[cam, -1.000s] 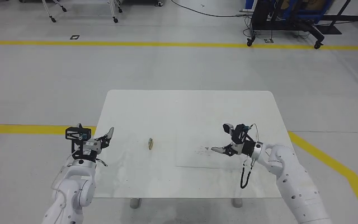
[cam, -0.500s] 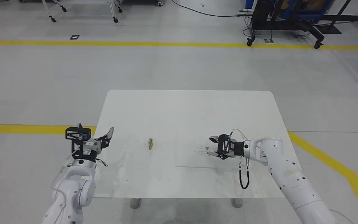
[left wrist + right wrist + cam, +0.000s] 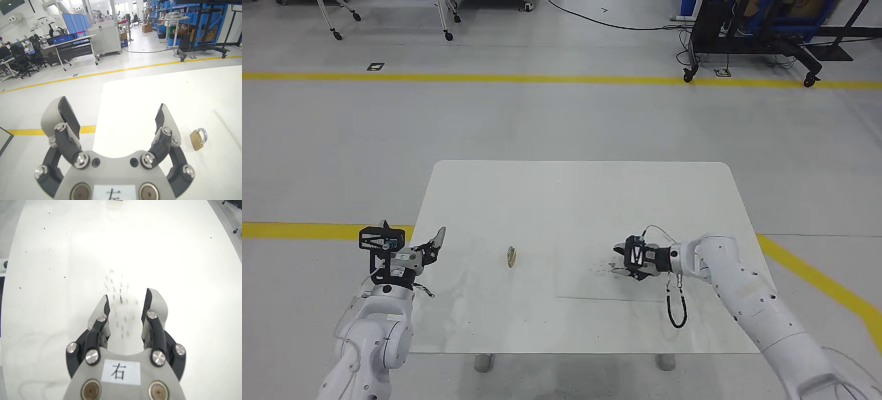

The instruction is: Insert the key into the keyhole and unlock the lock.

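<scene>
Lock (image 3: 511, 256) stands on table (image 3: 572, 190), 9 o'clock from right gripper (image 3: 127, 294), which is half open about key (image 3: 120, 296), holding nothing. Left gripper (image 3: 113, 106) wide open, empty.

The white table (image 3: 572, 190) carries a brass padlock (image 3: 511, 256) with a silver shackle, standing upright on the left half about midway between front and back. Well apart from it, on the right half, a small metal key (image 3: 120, 295) lies among a patch of short dark scuff marks (image 3: 113, 289).
</scene>
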{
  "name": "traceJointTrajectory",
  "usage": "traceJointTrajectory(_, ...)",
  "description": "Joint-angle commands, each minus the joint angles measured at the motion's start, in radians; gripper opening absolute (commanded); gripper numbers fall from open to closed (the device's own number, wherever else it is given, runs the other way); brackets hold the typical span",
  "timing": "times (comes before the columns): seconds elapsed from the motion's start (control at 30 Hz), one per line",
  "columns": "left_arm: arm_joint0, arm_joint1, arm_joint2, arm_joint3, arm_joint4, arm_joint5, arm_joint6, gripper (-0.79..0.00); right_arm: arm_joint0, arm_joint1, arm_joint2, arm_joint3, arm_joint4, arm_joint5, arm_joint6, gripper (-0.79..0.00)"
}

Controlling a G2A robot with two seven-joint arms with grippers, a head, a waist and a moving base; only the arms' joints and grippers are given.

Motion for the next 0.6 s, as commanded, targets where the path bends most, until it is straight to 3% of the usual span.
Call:
traceJointTrajectory(0.0, 0.000, 0.000, 0.000, 0.000, 0.000, 0.000, 0.000, 0.000, 0.007, 0.001, -0.012, 0.002, 0.007, 0.000, -0.002, -0.425)
traceJointTrajectory(0.23, 0.000, 0.000, 0.000, 0.000, 0.000, 0.000, 0.000, 0.000, 0.029, 0.002, -0.074, 0.000, 0.022, 0.000, 0.012, -0.456)
traceJointTrajectory(0.3, 0.000, 0.000, 0.000, 0.000, 0.000, 0.000, 0.000, 0.000, 0.035, 0.002, -0.087, 0.003, 0.029, 0.000, 0.016, -0.560)
traceJointTrajectory(0.37, 0.000, 0.000, 0.000, 0.000, 0.000, 0.000, 0.000, 0.000, 0.039, 0.002, -0.097, 0.003, 0.037, 0.000, 0.015, -0.785)
traceJointTrajectory(0.57, 0.000, 0.000, 0.000, 0.000, 0.000, 0.000, 0.000, 0.000, 0.045, 0.009, -0.109, 0.006, 0.045, 0.000, 0.010, -0.785)
